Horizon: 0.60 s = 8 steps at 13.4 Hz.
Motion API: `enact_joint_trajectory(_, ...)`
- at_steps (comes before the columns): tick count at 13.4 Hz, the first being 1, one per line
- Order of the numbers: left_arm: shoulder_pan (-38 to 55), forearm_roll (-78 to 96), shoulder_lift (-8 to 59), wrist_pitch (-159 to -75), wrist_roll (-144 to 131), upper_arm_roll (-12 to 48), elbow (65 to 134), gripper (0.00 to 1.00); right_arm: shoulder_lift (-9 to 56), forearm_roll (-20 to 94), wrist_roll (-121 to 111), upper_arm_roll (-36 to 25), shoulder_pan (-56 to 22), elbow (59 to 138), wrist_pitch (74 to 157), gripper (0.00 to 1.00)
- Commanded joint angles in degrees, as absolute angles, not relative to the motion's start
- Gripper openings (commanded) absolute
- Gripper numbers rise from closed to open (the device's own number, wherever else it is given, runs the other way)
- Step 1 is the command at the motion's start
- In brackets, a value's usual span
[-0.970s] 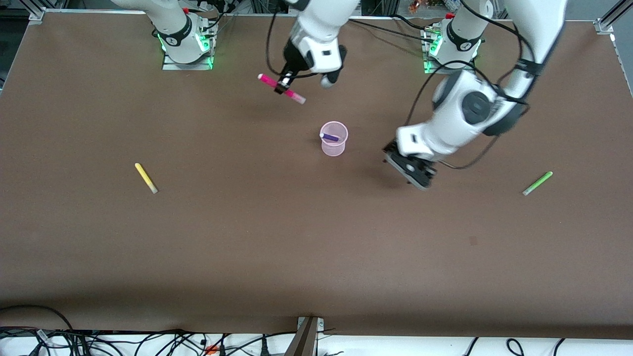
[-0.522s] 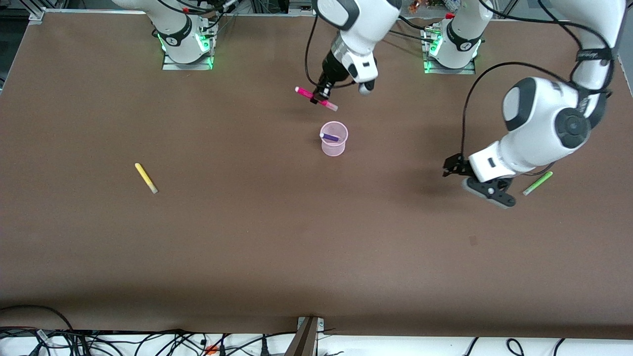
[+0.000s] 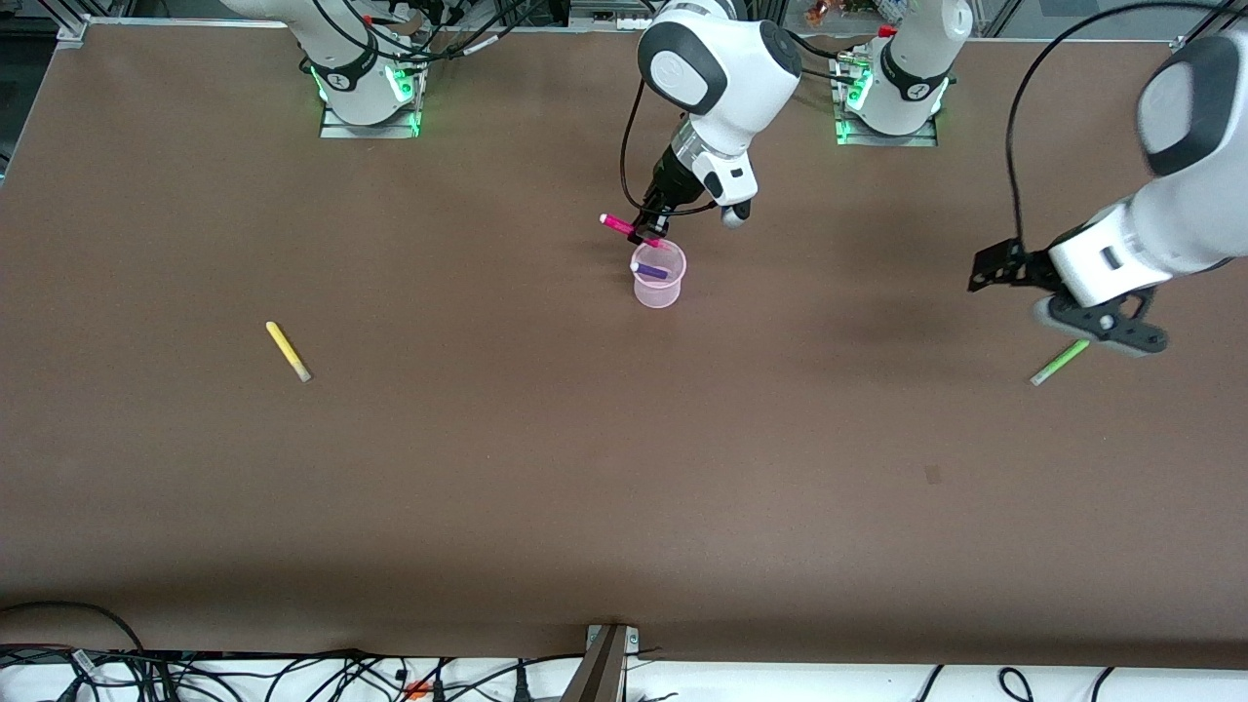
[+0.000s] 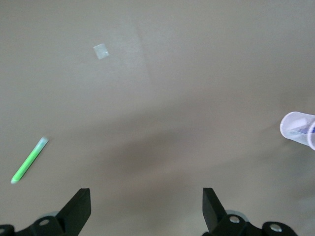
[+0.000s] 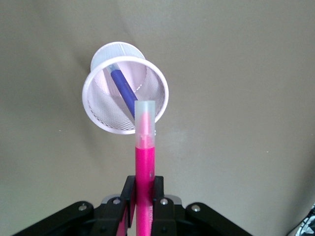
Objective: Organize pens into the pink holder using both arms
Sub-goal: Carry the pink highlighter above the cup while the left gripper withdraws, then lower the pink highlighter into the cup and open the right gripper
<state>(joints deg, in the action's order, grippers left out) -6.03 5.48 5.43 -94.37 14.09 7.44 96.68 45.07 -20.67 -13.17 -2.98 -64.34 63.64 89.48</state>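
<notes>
Right gripper (image 3: 645,232) clamps the magenta pen (image 3: 624,226) near mid-length and hangs just over the rim of the pink holder (image 3: 659,289), on the rim's edge toward the robots' bases. The pen lies close to level, not upright. In the right wrist view its long axis runs straight out from the jaws, pale capped end (image 5: 145,114) leading, and that end sits over the holder's mouth (image 5: 125,94). So the cup lies directly ahead of and below the held pen's tip. Judgement: the drop turns on tipping this axis steeper, so the capped end goes down inside rather than bridging the rim.

The purple pen (image 3: 650,271) is already in the holder, leaning across it at a slant; it takes part of the opening just under the incoming tip, and could deflect it.

Left gripper (image 3: 1068,297) is spread wide and carries nothing. It hovers over the table near the left arm's end, well to one side of the green pen (image 3: 1060,362). In the left wrist view the green pen (image 4: 29,161) lies off to one side of the open fingers, not between them, its long axis diagonal to the gap.

Yellow pen (image 3: 288,351) lies flat well away toward the right arm's end, with neither claw close.
</notes>
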Motion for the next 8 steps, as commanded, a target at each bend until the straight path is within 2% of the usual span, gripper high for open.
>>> enact_joint_trajectory(1, -4.92, 6.07, 6.68, -85.72, 13.01, 4.14, 88.0, 1.0, 47.89, -22.06, -12.66, -3.52, -65.21, 61.7, 88.33, 0.0)
enact_joint_trajectory(5, -1.16, 6.15, 7.21, -76.92, 1.62, 1.23, 81.48, 1.0, 48.95, -23.2, -11.34, -3.52, -66.35, 61.79, 88.33, 0.0)
enact_joint_trajectory(8, 6.04, 6.15, 7.03, -76.55, -2.02, -6.04, 81.47, 1.0, 49.92, -23.29, -10.55, -3.52, -66.71, 61.79, 88.33, 0.0)
